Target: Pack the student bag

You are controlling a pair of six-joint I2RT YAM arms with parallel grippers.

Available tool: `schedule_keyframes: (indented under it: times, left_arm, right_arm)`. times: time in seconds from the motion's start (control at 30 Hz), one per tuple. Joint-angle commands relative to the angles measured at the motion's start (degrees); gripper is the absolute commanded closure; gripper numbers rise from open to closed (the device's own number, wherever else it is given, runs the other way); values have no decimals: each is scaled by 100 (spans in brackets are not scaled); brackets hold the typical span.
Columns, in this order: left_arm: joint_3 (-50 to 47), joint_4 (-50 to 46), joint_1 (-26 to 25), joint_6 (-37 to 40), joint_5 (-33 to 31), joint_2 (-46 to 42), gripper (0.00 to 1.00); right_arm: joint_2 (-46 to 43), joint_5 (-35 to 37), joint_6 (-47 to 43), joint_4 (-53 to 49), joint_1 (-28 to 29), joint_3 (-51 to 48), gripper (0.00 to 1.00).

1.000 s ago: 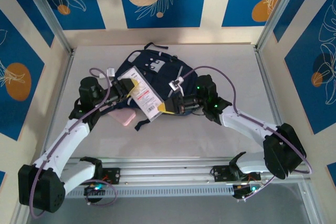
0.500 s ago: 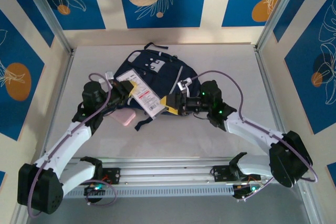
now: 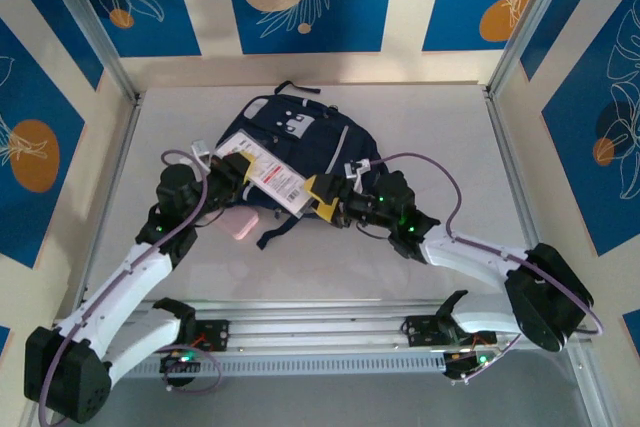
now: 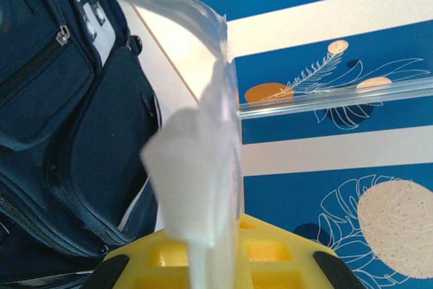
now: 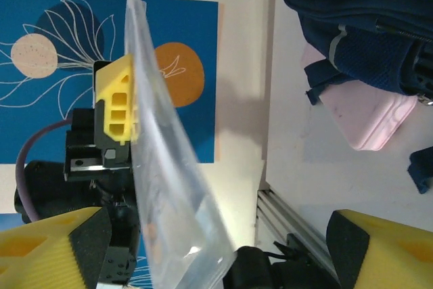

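left hand (image 3: 233, 167) clenched on clear packet (image 3: 270, 179), its long axis slanting down to the right hand (image 3: 324, 197), spread open, gripping nothing. student bag (image 3: 300, 127) lay mid-table (image 3: 440, 147), directly beneath and beyond the packet.

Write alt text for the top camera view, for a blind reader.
Two robot arms meet over a navy backpack on a grey table. The left gripper pinches one end of a clear packet; the right gripper is open at the other end. A pink case lies beside the backpack.
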Motion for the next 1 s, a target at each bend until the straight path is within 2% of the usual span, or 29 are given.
schedule_keyframes:
  times: [0.0, 0.13, 0.2, 0.37, 0.5, 0.57, 0.63, 0.7, 0.77, 0.87, 0.97]
  left_arm:
    - [-58, 256, -172, -148, -346, -74, 91]
    - [-1, 120, -403, 27, -505, -61, 91]
    - [0, 56, -508, 117, -619, -80, 91]
    - [-34, -74, -612, 208, -722, -74, 90]
    - [-46, -286, -666, 234, -800, -37, 84]
    - [-36, -329, -683, 281, -771, 39, 76]
    - [34, -429, -698, 385, -718, 137, 61]
    - [144, -611, -711, 540, -687, 215, 46]
    - [350, -1108, -720, 893, -763, 283, 37]
    - [736, -1783, -727, 1644, -961, 407, 25]
    - [1408, -2272, -729, 2475, -865, 923, 21]
  right_arm:
    - [291, 175, 356, 660, 160, 182, 18]
    - [621, 117, 476, 1216, 210, 383, 24]
    - [716, 87, 474, 1406, 219, 505, 30]
    - [622, 230, 299, 1258, 219, 664, 50]
    - [478, 332, 168, 1025, 192, 670, 68]
    - [365, 356, 31, 869, 169, 650, 78]
    - [198, 409, -154, 523, 111, 646, 83]
    - [-88, 559, -406, -134, 32, 663, 85]
    - [-470, 836, -729, -859, -98, 634, 85]
    - [-1033, 1065, -1127, -1765, -498, 557, 85]
    - [-1672, 1490, -1630, -3119, -954, 664, 86]
